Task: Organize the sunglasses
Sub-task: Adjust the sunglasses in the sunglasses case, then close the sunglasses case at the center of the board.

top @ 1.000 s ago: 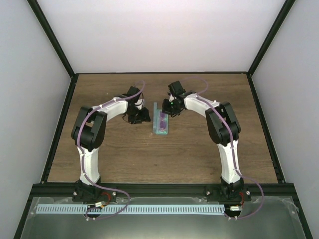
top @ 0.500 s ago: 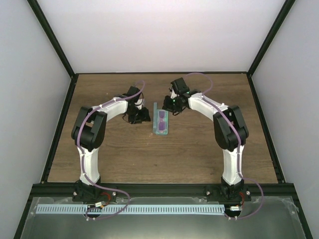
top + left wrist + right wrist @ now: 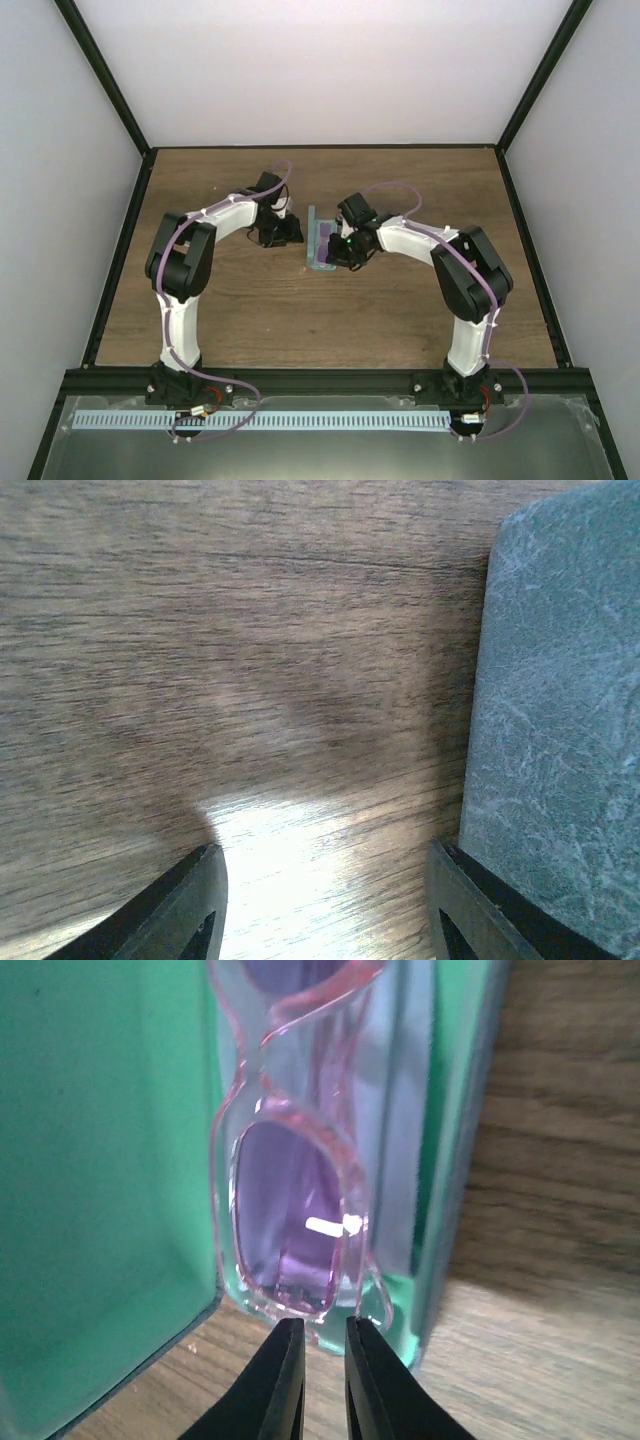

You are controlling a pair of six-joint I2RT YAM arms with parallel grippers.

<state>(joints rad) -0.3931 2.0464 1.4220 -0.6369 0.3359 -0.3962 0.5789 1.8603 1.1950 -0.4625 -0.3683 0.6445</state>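
The pink translucent sunglasses point(image 3: 290, 1220) lie folded inside the open grey-blue case, on its green lining point(image 3: 100, 1160). In the top view the case point(image 3: 313, 240) sits mid-table with the sunglasses point(image 3: 326, 243) in it and its lid standing along the left side. My right gripper point(image 3: 325, 1360) is at the near end of the sunglasses, just short of the frame, with its jaws almost together and nothing between them; it is at the case's right side in the top view point(image 3: 345, 250). My left gripper point(image 3: 335, 910) is open and empty, low over the wood, with the case's outer wall point(image 3: 560, 730) beside its right finger.
A pale blue strip point(image 3: 400, 1110) lies under the sunglasses along the case's right wall. The wooden table point(image 3: 240, 300) is fenced by a black frame and white walls. Both arms reach in from the near edge and meet at the case.
My right gripper has moved from the far end of the case down toward its near end. The left arm and the case have stayed put.
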